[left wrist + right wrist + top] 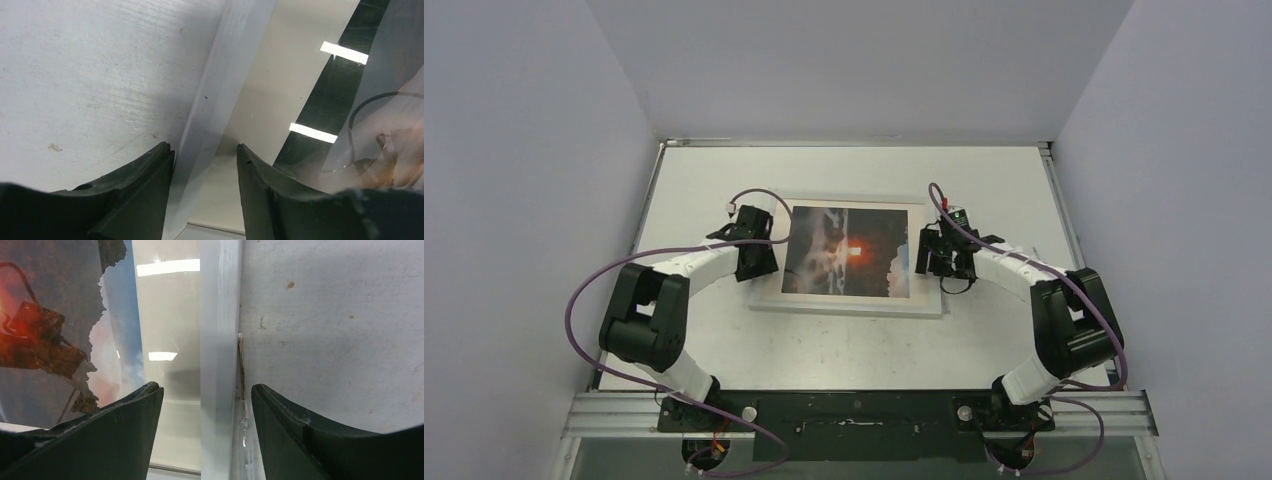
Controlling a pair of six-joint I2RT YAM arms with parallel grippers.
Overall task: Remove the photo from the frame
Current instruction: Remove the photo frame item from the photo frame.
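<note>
Left wrist view showed the left tool (pixel 205 150) open. Its two black fingers (pixel 135 195) sat on either side of the white left edge of the frame (pixel 229 75). One finger was over the bare counter (pixel 90 75). The other was over the shiny glass (pixel 260 90). A little gap showed on each side, so the fingers did not look to be pressing on the edge yet. I think the tool was put there so it could pinch that edge and lift it.

Top external view showed the frame lying flat and face up in the middle of the counter, between the two arms. The photo (pixel 849 250) was inside the frame, under the glass. It had grey clouds and an orange-red glow in the middle. The back of the frame was underneath and could not be seen. My guess is that the frame has to be turned over before the photo can come out, so the job had hardly begun.

Right wrist view showed the right tool (pixel 206 387) open too. Its fingers stood around the white right edge, one over the glass and one over the counter. Both tools were at matching spots on opposite sides, most likely so the frame would come up level and not tip.
</note>
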